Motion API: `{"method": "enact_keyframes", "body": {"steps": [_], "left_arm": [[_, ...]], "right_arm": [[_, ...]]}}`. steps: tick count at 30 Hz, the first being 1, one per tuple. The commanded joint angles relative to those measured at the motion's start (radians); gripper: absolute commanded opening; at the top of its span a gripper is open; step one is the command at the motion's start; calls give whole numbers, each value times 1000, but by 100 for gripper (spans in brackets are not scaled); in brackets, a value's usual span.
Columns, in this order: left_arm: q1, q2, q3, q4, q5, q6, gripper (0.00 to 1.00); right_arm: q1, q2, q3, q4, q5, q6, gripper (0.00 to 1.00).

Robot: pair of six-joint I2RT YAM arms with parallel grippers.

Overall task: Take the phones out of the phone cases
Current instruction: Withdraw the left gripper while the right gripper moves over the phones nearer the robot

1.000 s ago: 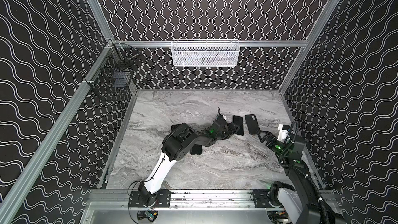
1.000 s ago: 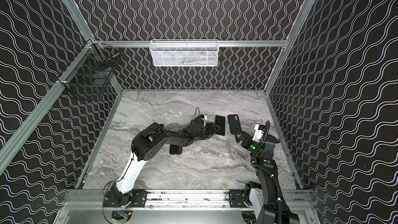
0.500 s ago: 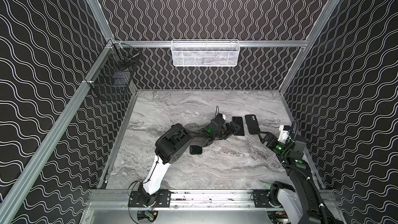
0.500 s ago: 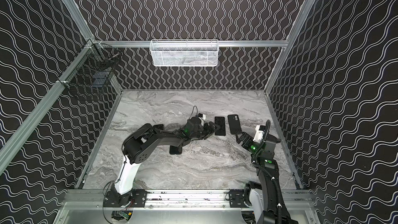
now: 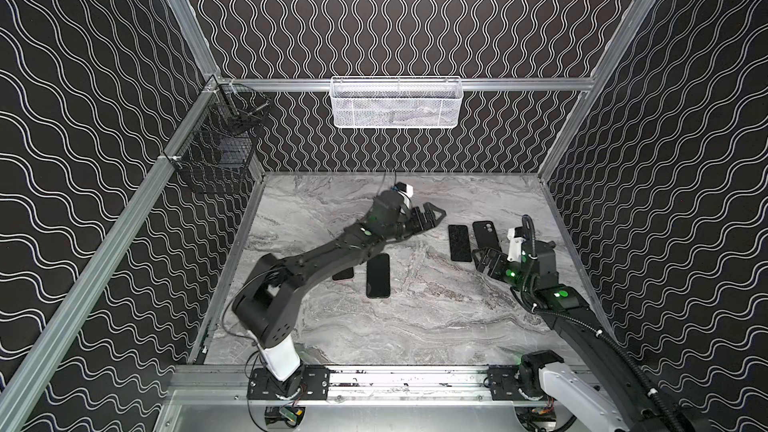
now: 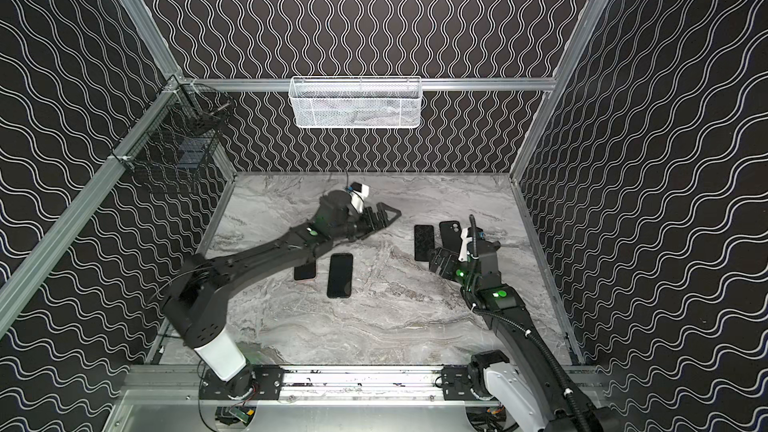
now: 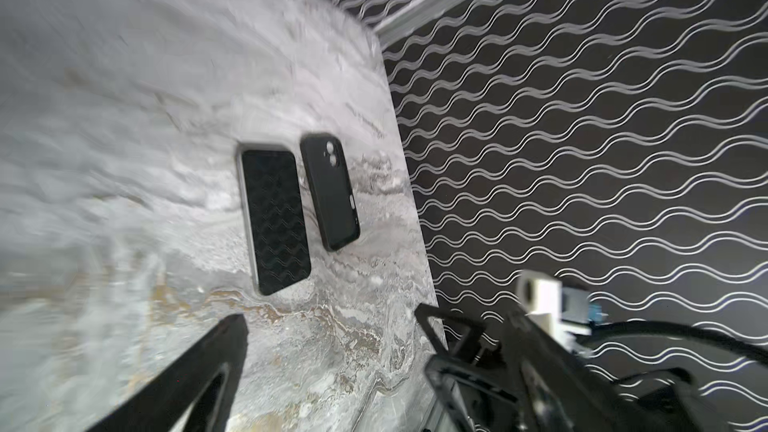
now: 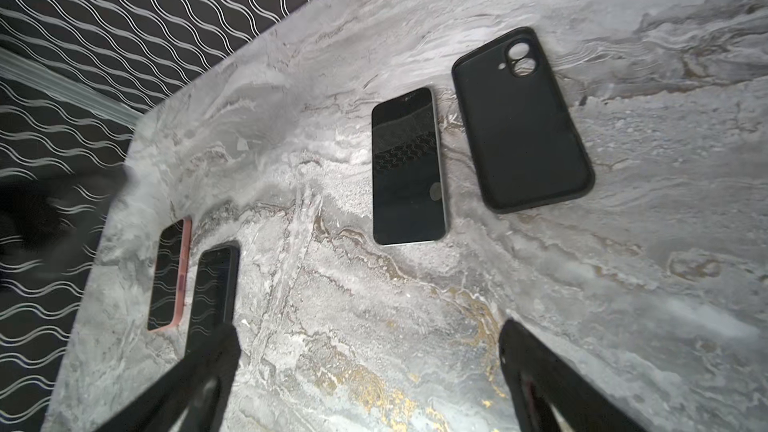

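The phone (image 8: 409,168) lies bare and screen up on the counter (image 5: 415,317); the empty black phone case (image 8: 521,118) lies just beside it, apart from it, with its camera holes open; in both top views the pair sits toward the right of the counter, between the two arms; judged from that, the separation is done for this pair, and the step in hand reads as letting go and clearing off. The left fingers (image 5: 433,213) are spread and hold nothing, near the phone but not touching it; the right fingers (image 8: 540,376) are likewise wide apart with nothing between them, hovering just short of the near ends of phone and case. Two more handsets lie further left: a pink-cased phone (image 8: 168,276), partly hidden under the left forearm in both top views, and a dark phone (image 5: 378,276) just beside it; whether that dark one wears a case I cannot tell. The next move probably calls for lifting both arms clear without brushing the freed phone or nudging the case back against it; if the pink one is also wanted, one arm would need to pin it while the other peels a corner of the case off.
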Motion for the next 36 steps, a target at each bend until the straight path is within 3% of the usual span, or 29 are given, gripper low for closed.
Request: {"method": "enact_keyframes", "body": {"steps": [1,5,9,16,17,21,36], "left_arm": [[66,-84,29,-295,19,111,99],[177,-199,64,-469,-7,202,99],[267,-216,109,-581,15,313,99],[407,-216,104,-661,-23,427,99],[419,-219,105,-683,-68,436,99],[456,-218,105,-699,-101,452,99],[708,-243,34,-606,36,359,99]], "right_arm": [[93,35,41,-24,118,61,99],[281,118,109,-41,219,115,99],[454,226,197,-70,334,171,99],[654,470,368,-95,401,236,99],[677,507,390,-87,401,234,99],[741,648,485,-63,402,220,99],[806,1053,787,-162,417,302,99]]}}
